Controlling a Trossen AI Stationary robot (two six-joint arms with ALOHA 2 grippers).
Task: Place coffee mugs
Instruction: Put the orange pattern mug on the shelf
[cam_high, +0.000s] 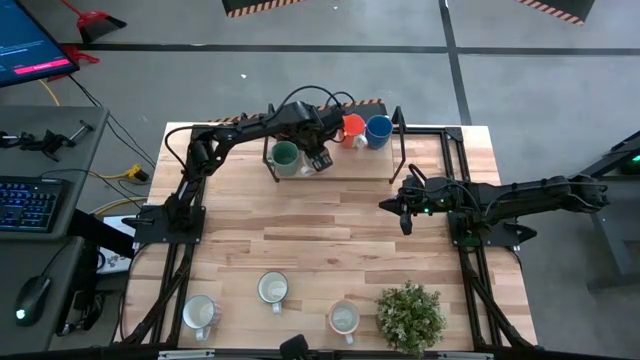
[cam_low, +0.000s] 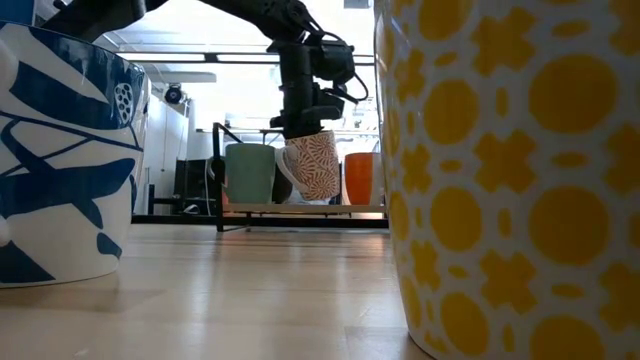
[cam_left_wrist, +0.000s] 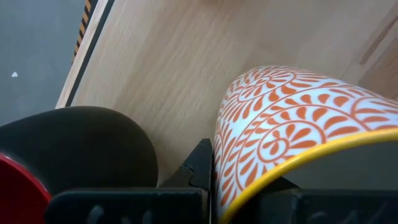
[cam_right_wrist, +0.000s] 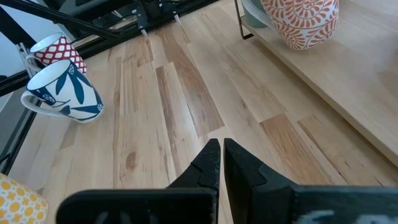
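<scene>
At the far edge of the wooden surface (cam_high: 320, 235) stands a low rack (cam_high: 400, 150) with a wooden shelf. On this shelf there are a teal green mug (cam_high: 285, 157), an orange mug (cam_high: 352, 129) and a blue mug (cam_high: 378, 131); the orange and blue ones stand just beside each other, the green one is more to the left. The left tool (cam_high: 320, 160) is over the shelf, just beside the green mug, and it is clamped on the rim of a white mug with an orange leaf pattern (cam_low: 312, 165). This mug has a yellow rim, hangs tilted, and its bottom is at or very near the shelf; I cannot tell if it touches. The right tool (cam_right_wrist: 221, 163) is over the middle of the surface, near the rack, with its fingers together and nothing between them. At the near edge three white mugs stand in a row: one with a red check pattern (cam_high: 199, 312), one with blue leaves (cam_high: 273, 289) and one with yellow circles (cam_high: 343, 319). All three look empty from above. Next to the yellow one stands a green potted plant (cam_high: 410, 315).
</scene>
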